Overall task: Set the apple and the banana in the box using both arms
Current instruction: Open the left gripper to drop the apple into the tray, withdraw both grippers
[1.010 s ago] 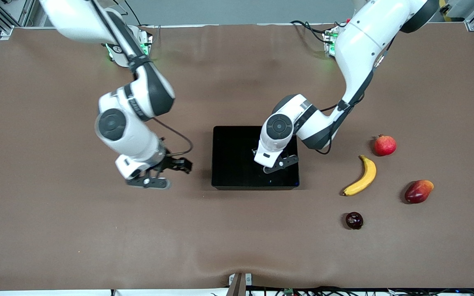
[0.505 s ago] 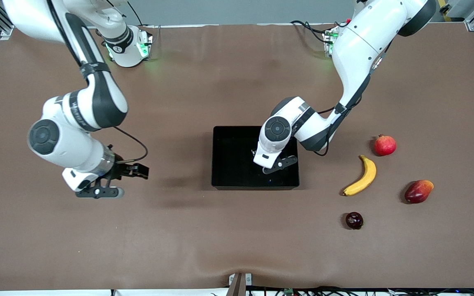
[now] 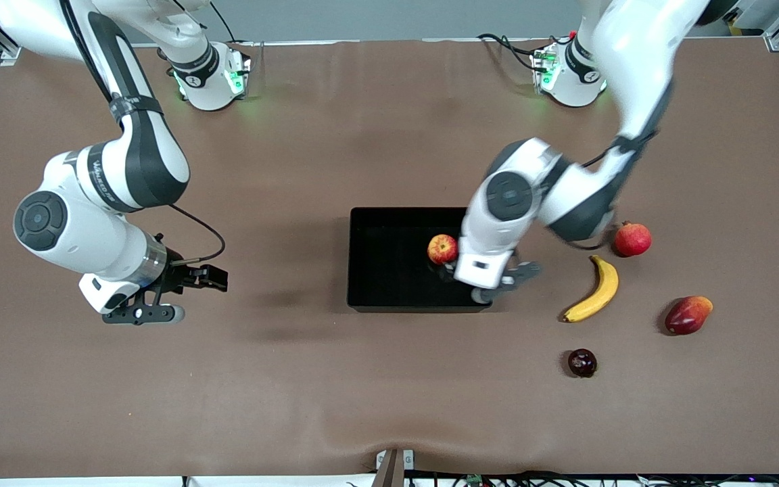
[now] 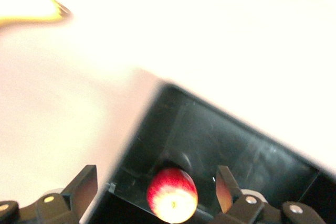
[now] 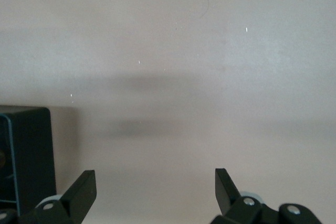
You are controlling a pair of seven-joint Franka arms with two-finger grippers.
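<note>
The apple lies in the black box, close to the wall toward the left arm's end. My left gripper is open and empty over that end of the box. In the left wrist view the apple lies free on the box floor below my open left gripper. The banana lies on the table toward the left arm's end, and its tip shows in the left wrist view. My right gripper is open and empty over bare table toward the right arm's end, also seen in its wrist view.
A plain red round fruit with a crown tip lies just farther from the front camera than the banana. A dark-red-and-orange fruit and a small dark round fruit lie nearer. A corner of the box shows in the right wrist view.
The left gripper has opened wider and risen, uncovering the apple in the box. The right arm has swung away from the box toward its own end of the table.
</note>
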